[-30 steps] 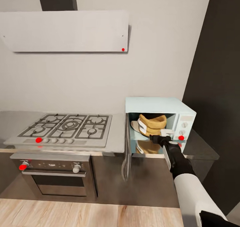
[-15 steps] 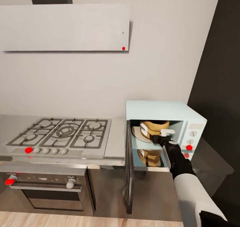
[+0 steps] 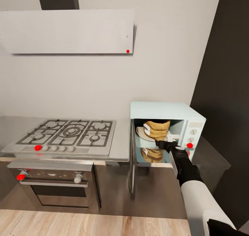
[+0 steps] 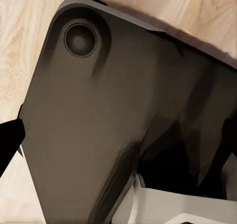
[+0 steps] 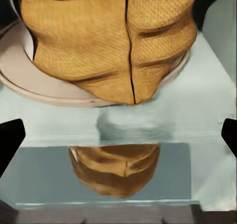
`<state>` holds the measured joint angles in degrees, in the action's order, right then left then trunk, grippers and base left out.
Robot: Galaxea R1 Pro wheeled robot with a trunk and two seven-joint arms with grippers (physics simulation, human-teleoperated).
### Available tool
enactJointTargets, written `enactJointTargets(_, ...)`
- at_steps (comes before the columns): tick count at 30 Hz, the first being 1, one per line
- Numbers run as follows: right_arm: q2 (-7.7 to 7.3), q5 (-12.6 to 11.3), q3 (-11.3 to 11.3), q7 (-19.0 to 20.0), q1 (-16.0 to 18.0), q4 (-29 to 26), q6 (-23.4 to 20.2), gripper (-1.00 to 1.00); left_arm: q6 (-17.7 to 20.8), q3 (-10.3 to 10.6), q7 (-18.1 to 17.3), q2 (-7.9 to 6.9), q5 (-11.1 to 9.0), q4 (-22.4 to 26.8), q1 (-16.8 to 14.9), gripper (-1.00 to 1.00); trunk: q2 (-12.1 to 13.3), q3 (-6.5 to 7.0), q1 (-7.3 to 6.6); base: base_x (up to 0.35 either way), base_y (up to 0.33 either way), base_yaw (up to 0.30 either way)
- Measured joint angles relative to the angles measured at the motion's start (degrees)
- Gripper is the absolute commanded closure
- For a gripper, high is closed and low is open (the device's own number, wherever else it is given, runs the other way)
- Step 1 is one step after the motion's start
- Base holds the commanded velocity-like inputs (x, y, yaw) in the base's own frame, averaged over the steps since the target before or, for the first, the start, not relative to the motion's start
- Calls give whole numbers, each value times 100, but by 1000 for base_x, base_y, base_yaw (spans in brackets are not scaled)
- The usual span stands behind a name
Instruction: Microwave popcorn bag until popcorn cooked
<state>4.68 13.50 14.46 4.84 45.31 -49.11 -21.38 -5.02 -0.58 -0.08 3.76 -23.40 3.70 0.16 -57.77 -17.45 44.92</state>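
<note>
Wooden flooring (image 3: 86, 224) runs across the near edge of the kitchen, and beyond it dark cabinet fronts carry a grey surface (image 3: 121, 142). At the near right, the right arm reaches forward from its white sleeve, its right gripper (image 3: 169, 142) at the mouth of the microwave (image 3: 166, 109). In the right wrist view the dark tips of its fingers (image 5: 11, 140) stand at opposite edges, well spread, with nothing between them. The microwave door (image 3: 131, 160) hangs swung open to the left, edge-on to the head camera, between the oven (image 3: 55, 185) and the cavity. Inside, the popcorn bag (image 3: 157, 130) sits on a pale round plate (image 5: 44, 88), just beyond the gripper; the sack lies tilted, its white label band toward the left, and its long axis runs roughly left to right and slightly up. Its mirror image shows on the glossy countertop below. Left of the microwave lies the gas hob (image 3: 69, 134) with red-marked knobs. A grey hood (image 3: 67, 32) hangs on the far wall. The left wrist view shows a dark part of the robot over wood flooring; whether the left fingers are spread or together cannot be told.
</note>
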Motion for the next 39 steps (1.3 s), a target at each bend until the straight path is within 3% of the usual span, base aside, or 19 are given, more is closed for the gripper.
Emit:
enactJointTargets(4,-6,51,2,2,0,-67,-146,-100,1,0,0,1,2,1,0,-100,0,0,0,-317,-6,0)
enactJointTargets(8,2,83,-13,2,0,-419,-953,-100,1,1,0,1,6,1,0,-100,0,0,0,-317,-66,0)
enactJointTargets(10,7,201,-11,-2,0,-584,-1578,-100,0,5,0,1,10,1,0,-100,0,0,0,-317,-82,0)
enactJointTargets(13,-11,311,1,4,-34,-632,-1988,-100,1,10,0,4,11,1,0,-100,0,0,0,-317,-90,0)
enactJointTargets(15,-101,334,9,8,-247,-631,-2074,-100,1,14,0,15,12,4,0,-100,1,-1,0,-317,-105,0)
enactJointTargets(19,-610,288,33,30,-1072,-588,-2060,-100,3,15,0,26,16,10,1,-100,0,-2,0,-317,-109,0)
enactJointTargets(23,-690,263,135,19,-1704,-448,-2020,-100,2,15,0,22,13,6,0,-100,0,-1,0,-280,-100,0)
enactJointTargets(25,-691,250,152,13,-1943,229,-1762,-100,2,23,-4,19,13,10,0,-100,0,-2,-2,-73,-28,0)
enactJointTargets(29,-712,256,125,-54,-2048,3196,105,-100,2,24,-8,-70,29,40,0,-100,0,-2,-3,-10,-4,0)
enactJointTargets(32,-707,250,115,-47,-2056,4669,996,-100,25,31,-3,-123,33,341,-1,-100,-1,-1,-3,-1,0,0)
enactJointTargets(34,-692,246,113,-37,-2148,4983,1202,-100,33,32,-1,-125,32,447,0,-100,-1,-1,-4,0,0,0)
enactJointTargets(39,-680,243,115,-32,-2714,5091,1411,-100,30,25,8,-115,24,478,0,-100,-1,-1,-3,0,0,0)
